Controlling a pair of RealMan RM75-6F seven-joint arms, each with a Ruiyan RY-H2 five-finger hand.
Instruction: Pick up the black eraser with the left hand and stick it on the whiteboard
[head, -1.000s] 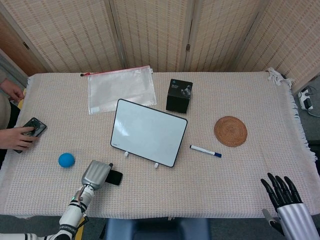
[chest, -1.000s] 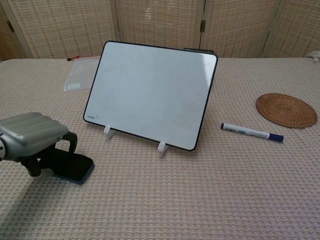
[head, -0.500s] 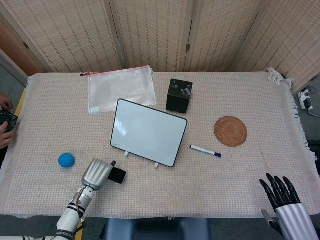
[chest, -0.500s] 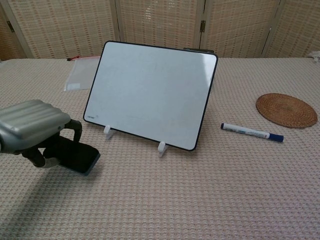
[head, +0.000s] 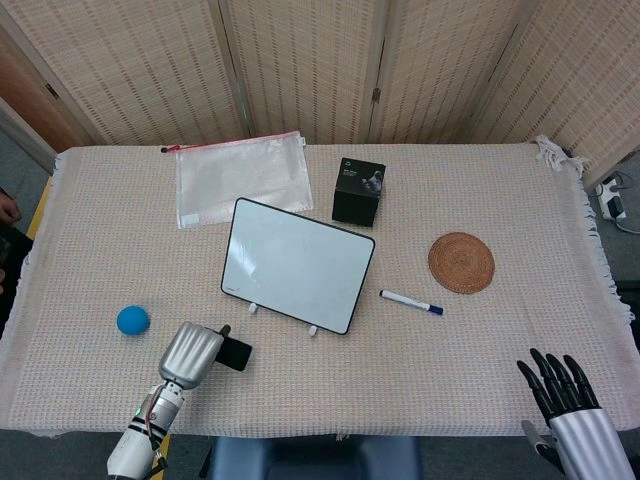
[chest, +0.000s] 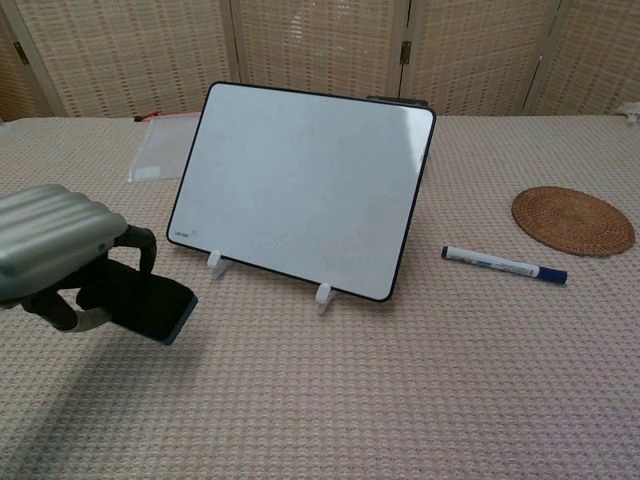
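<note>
The left hand (chest: 60, 255) is gripping the black eraser (chest: 140, 308) near the front left of the table (head: 330, 370), with the eraser poking out to the right from under the curled fingers and sitting clear of the cloth, well short of the whiteboard (chest: 300, 185). The grip looks to be taking only the near end of the eraser, so it could be tipping or slipping out on the way across. The board is leaning back on two small white feet (chest: 322, 296); a firm press on its face could be pushing it backwards or knocking it over, and an eraser arriving edge-on might not be sticking at all.

The chest view is showing the gap and shadow beneath the eraser and the board's tilt, which the head view flattens. The head view alone is showing the blue ball (head: 132, 320) left of the hand and the right hand (head: 565, 395) at the far right corner, fingers spread and holding nothing. Both views are showing the marker (chest: 503, 265), round mat (chest: 572, 220), and the plastic pouch and black box behind the board.
</note>
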